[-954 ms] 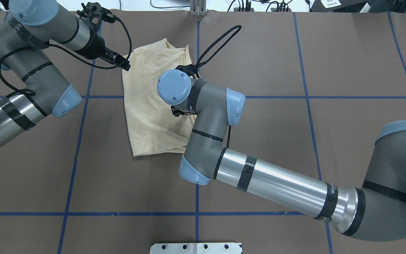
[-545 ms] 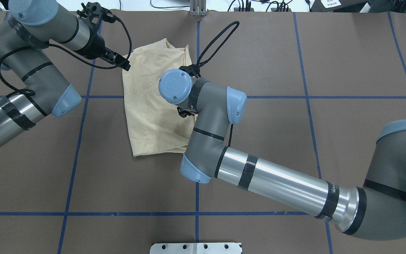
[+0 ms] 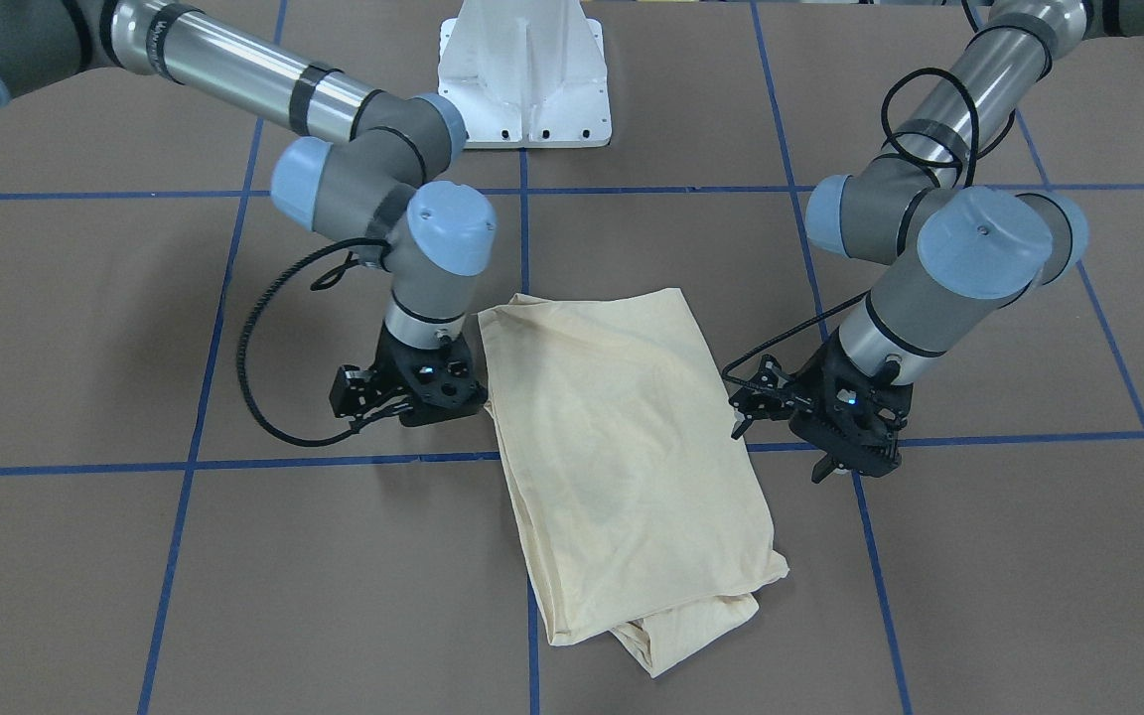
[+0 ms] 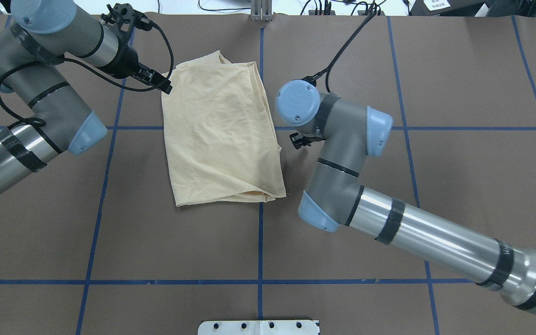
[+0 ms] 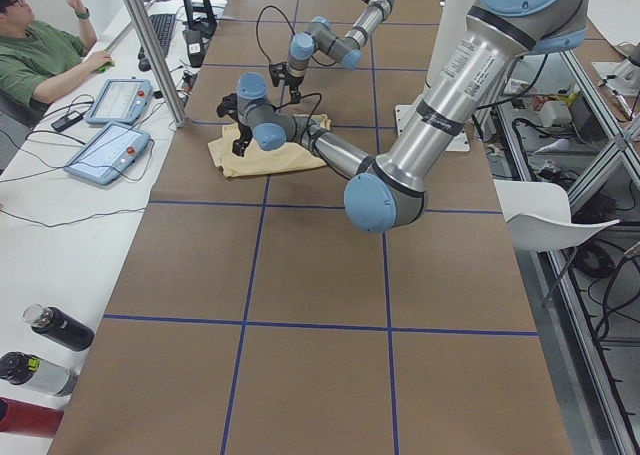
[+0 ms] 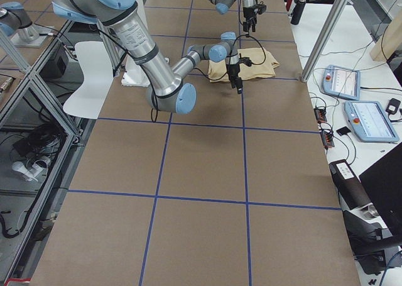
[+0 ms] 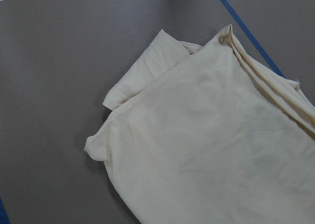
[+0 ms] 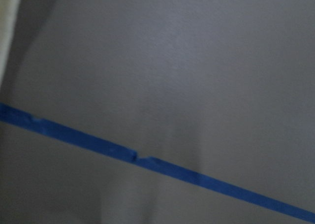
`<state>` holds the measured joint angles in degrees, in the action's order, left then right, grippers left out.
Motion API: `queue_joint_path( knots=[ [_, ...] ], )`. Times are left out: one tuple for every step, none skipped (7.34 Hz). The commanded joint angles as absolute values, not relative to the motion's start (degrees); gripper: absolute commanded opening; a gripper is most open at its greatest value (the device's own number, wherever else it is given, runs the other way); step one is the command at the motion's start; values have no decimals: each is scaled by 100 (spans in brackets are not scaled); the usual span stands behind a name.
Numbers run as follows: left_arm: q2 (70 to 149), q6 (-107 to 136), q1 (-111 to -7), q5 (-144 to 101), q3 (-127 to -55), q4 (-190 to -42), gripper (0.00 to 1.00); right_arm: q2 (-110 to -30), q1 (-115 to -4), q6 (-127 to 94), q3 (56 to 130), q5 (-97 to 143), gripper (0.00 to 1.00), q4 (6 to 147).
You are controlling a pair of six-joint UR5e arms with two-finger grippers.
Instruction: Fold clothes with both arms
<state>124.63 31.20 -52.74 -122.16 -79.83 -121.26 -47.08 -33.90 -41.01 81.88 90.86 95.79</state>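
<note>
Shirt (image 4: pixel 221 135): 1, pale cream-yellow, lies on the brown table (image 4: pixel 389 186) between the 2 arms, straddling a blue tape line (image 4: pixel 435 128). It is folded into a rough rectangle, long axis running away from the robot. No print or label shows. At the far end an under-layer pokes out past the top layer, clear in the left wrist view.

Handling, judged: thin knit, light and limp, with no stiffness. It should drape and sag from any pinch point, and stacked layers may slide or separate. A pinch must catch every layer. Best hold looks like the 2 corners of the short edge nearest the robot (image 4: pixel 231 199), 1 per gripper, lifted together and kept taut.

Left gripper (image 3: pixel 835 465): raised, just beside the shirt's long edge, nothing between its fingers; the jaws stand apart.
Right gripper (image 3: pixel 411 395): close beside the opposite long edge, nothing held; jaws open.

Count: 1 shirt, 2 arms, 2 grippers.
</note>
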Motion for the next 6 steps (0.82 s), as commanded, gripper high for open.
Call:
queue_joint_path(
  knots=[
    [12454, 3129, -5273, -12217, -8015, -12120, 100, -5107, -3681, -4426, 8868, 9507, 98, 9467],
    [12402, 3216, -5265, -12191, -8103, -12120, 100, -5141, -3691, -5221, 8859, 9675, 98, 8822],
    [12236, 3495, -5265, -12147, -8295, -12120, 100, -5194, -3674, -5960, 8833, 9764, 99, 8119],
    [12147, 4107, -5195, -12103, -8567, -12129, 100, -5203, -3604, -6646, 8816, 9765, 99, 7756],
    [12112, 4809, -4872, -11972, -8883, -12129, 100, -5212, -3586, -7175, 8815, 9756, 99, 7352],
    [11842, 5669, -4321, -11483, -9312, -12112, 100, -5299, -3577, -7590, 8807, 9765, 99, 6991]
  ],
)
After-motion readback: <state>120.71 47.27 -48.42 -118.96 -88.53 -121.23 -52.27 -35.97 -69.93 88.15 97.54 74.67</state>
